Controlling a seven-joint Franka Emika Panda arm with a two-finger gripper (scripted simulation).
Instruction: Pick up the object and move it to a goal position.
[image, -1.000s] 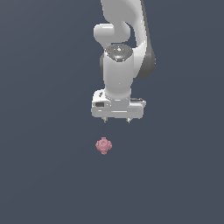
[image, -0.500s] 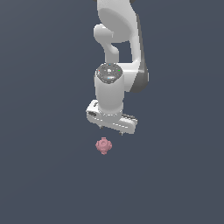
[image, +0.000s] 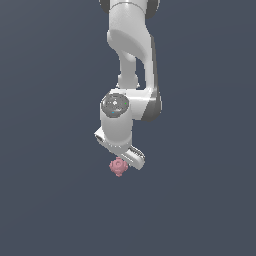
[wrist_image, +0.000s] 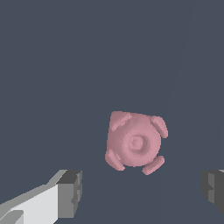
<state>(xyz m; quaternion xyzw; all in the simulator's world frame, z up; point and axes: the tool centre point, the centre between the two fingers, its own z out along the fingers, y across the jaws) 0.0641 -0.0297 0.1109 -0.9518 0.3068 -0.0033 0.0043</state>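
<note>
The object is a small pink knobbly lump with stubby bumps, resting on the dark grey floor. In the exterior view my white gripper hangs just above it, with the hand turned at a slant and partly covering the lump's top. In the wrist view the object lies a little ahead of the line between my two dark fingertips. The gripper is open wide, with nothing between the fingers. I cannot tell whether the fingers reach the lump's height.
Plain dark grey ground lies all around the lump. The white arm rises straight above the hand. No goal marker shows in either view.
The arm has come down toward the lump and the hand has twisted to a slant. The lump has stayed in place.
</note>
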